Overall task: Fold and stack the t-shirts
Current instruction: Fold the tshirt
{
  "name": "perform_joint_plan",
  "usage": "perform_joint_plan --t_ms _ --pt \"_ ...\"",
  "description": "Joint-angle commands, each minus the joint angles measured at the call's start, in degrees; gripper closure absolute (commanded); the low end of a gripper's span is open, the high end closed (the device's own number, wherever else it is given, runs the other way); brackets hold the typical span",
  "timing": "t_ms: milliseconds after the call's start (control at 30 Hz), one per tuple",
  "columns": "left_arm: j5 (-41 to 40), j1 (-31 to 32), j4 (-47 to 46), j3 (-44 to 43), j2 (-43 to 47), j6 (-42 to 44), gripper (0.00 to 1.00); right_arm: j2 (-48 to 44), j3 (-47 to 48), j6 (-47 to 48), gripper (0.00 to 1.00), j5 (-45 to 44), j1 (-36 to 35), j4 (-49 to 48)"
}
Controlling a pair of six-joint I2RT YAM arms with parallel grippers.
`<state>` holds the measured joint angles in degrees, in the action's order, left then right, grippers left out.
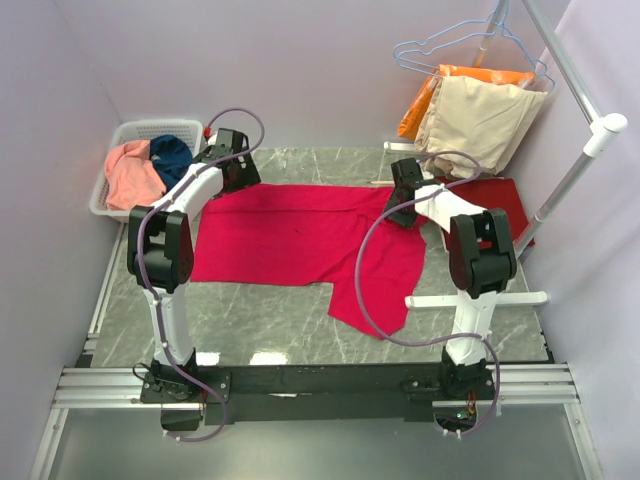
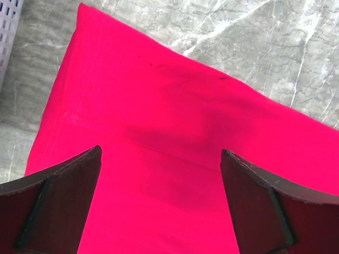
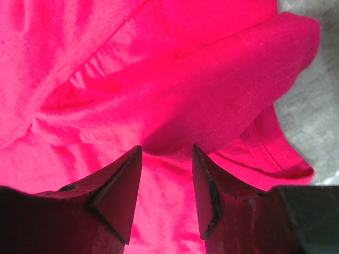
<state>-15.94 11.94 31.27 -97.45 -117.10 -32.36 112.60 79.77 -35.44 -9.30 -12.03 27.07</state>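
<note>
You have the bright crimson t-shirt [image 1: 300,235] spread mostly flat across the middle of the worktop [image 1: 270,320], with one part reaching out towards 5 o'clock. Its 9 o'clock edge lies smooth with a stitched hem; near 2 o'clock the cloth is bunched into a raised fold. The darker red t-shirt [image 1: 503,193] sits at 3 o'clock, partly hidden. At 10 o'clock, your salmon-pink t-shirt [image 1: 132,175] and dark teal-blue t-shirt [image 1: 172,158] lie crumpled side by side, touching, in the white basket [image 1: 150,127].
</note>
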Motion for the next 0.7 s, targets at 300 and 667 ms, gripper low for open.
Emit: perform_joint_plan --t_ms 300,667 --pt "-1.28 0.27 1.17 -3.89 -0.59 0.63 0.0 4.21 5.13 -2.0 0.63 0.86 0.61 1.49" --pt "-1.9 0.27 1.6 -3.8 -0.85 0.46 0.0 0.44 11.64 -1.83 1.0 -1.43 0.61 7.47"
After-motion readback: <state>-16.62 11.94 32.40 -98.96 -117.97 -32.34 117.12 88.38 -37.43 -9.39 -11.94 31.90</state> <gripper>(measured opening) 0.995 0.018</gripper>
